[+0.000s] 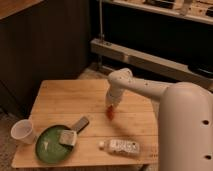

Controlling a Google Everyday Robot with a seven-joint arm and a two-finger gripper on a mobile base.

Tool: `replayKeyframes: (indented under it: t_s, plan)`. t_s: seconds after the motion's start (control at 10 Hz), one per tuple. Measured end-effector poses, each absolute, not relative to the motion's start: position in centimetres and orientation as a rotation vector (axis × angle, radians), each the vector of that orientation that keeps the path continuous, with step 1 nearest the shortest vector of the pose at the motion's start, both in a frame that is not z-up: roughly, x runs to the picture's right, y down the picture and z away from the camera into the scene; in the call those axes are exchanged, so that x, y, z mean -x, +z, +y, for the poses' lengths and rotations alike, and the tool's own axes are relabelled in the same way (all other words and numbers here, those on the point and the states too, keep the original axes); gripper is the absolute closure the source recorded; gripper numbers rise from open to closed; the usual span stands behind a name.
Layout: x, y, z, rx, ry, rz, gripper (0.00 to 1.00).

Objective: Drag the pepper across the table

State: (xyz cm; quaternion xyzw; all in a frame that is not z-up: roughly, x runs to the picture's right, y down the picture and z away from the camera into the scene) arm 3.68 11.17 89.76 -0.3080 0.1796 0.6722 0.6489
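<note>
With the bottle (120,146) lying near the front edge and the plate (52,145) to its left, the pepper (110,113) at mid-table (60,92) could slip free or roll toward them if the gripper (111,106), holding it at its fingertips, drags unevenly

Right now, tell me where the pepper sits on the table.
In the camera view the pepper is right of the table's middle, directly under the gripper, above the white bottle.
</note>
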Motion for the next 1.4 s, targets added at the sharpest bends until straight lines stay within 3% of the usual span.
replayKeyframes:
  t_s: [1.4]
  plan:
    - [-9.6, 90.0, 11.6, 0.670, 1.606, 0.364, 1.00]
